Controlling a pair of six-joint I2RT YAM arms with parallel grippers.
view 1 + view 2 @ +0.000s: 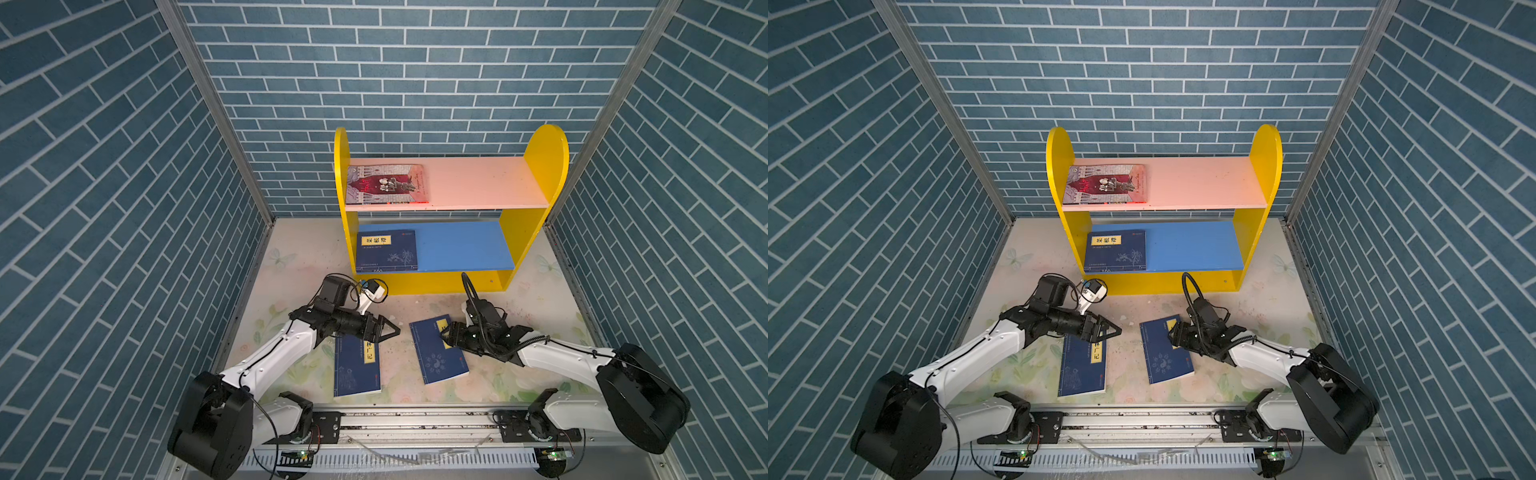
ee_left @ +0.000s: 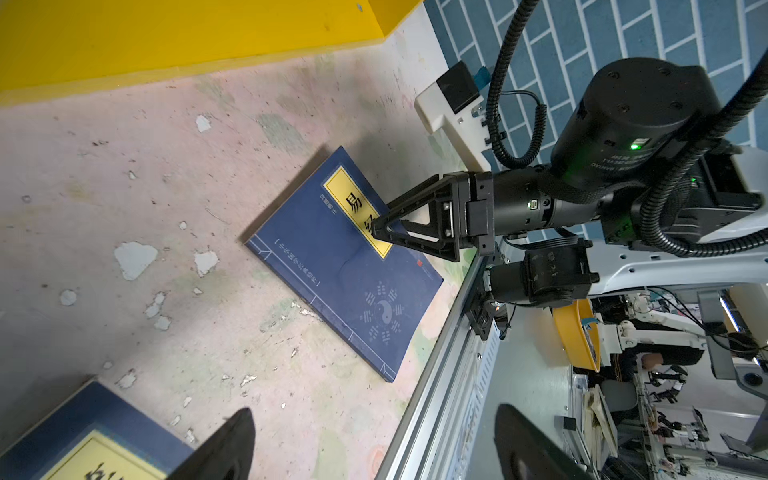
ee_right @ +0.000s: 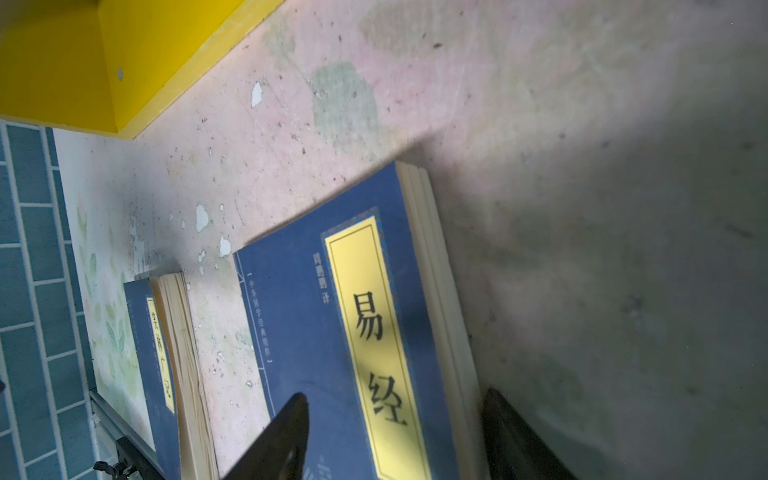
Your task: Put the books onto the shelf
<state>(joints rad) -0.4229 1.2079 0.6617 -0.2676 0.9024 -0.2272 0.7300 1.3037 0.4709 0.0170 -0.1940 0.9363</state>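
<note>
Shelf (image 1: 544, 166) held the grey-and-red book (image 1: 386, 185) on pink, the 菜根谭 book (image 1: 386, 251) on blue. Both grippers gaped over the table (image 1: 291, 266): left gripper (image 1: 394, 331) above the 笑林广记 book (image 1: 353, 374), right gripper (image 3: 395, 397) straddling the 易经 book's (image 3: 299, 332) edge

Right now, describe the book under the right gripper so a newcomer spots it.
On the floral tabletop before the yellow bookshelf, it's the tilted navy book under the right gripper. Unlike the navy book to its left, its cover bears a pale yin-yang trigram ring.

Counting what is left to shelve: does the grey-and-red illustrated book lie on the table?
No, the grey-and-red book lies flat on the pink upper board of the shelf, at its left end.
</note>
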